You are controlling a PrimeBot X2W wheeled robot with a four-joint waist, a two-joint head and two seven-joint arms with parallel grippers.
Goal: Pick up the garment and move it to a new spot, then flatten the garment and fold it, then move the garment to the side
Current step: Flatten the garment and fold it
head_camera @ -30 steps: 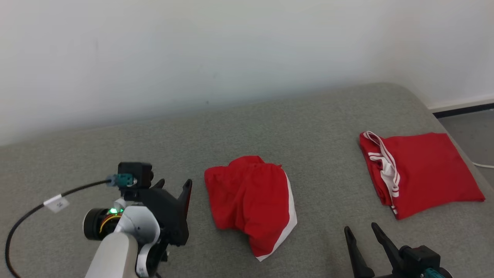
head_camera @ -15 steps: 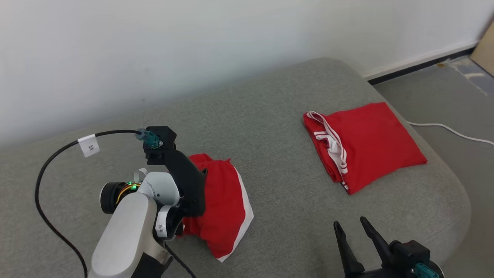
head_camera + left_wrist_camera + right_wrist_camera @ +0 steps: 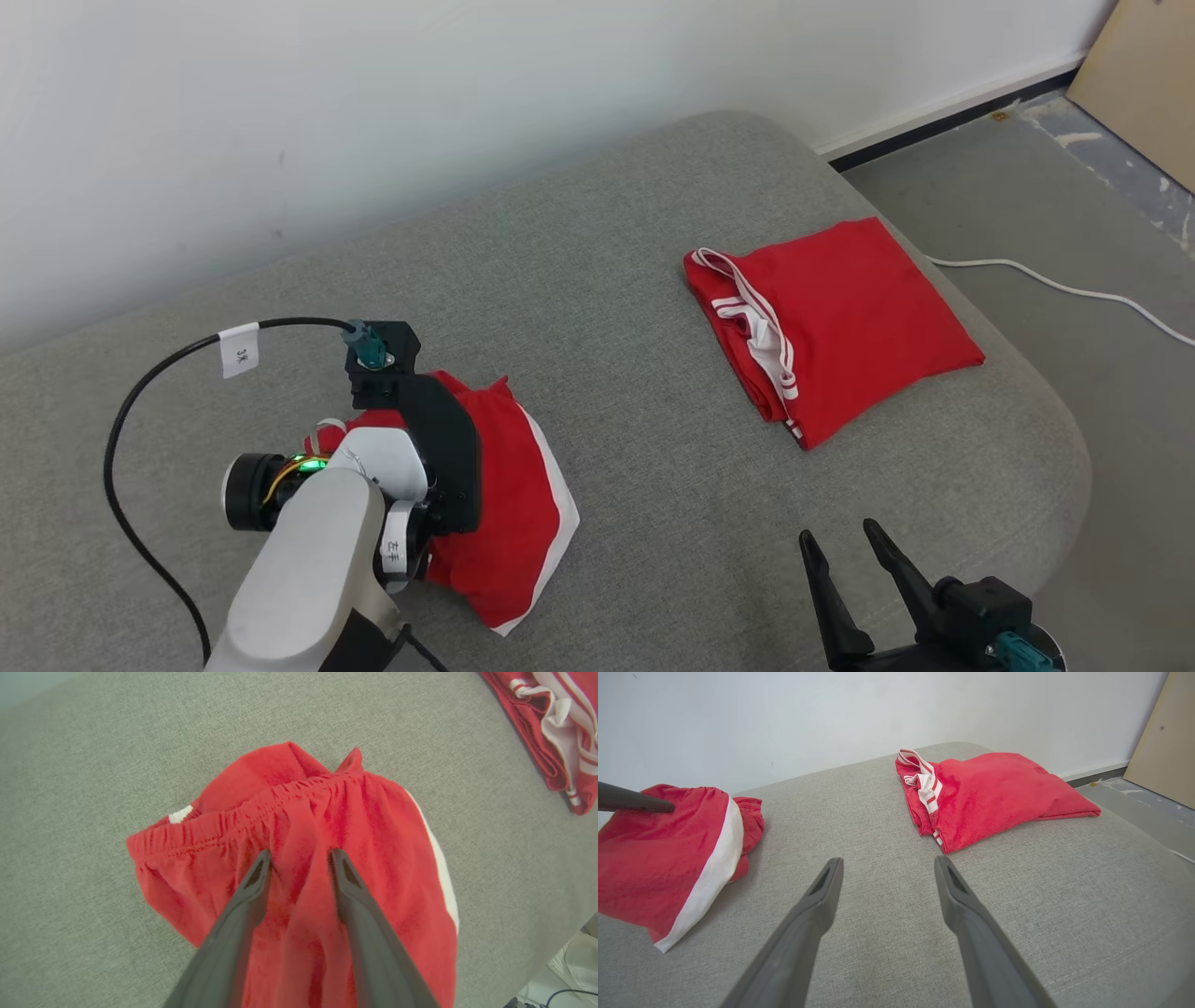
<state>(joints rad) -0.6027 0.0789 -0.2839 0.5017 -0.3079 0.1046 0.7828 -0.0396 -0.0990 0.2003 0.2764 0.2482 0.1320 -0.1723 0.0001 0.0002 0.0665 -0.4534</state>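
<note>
Left gripper has come down onto the shorts, jaws apart, straddling bunched cloth; pickup looks imminent; right gripper gapes idle.

1. White tag on the black cable running to the left gripper: reads "3" plus one character too small to make out.
2. White sticker on the wrist behind the left gripper: two dark characters, illegible.

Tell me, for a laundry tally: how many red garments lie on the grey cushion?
2. Crumpled shorts at the near left, under the left gripper; a folded garment at the far right. None seems hidden.
</note>
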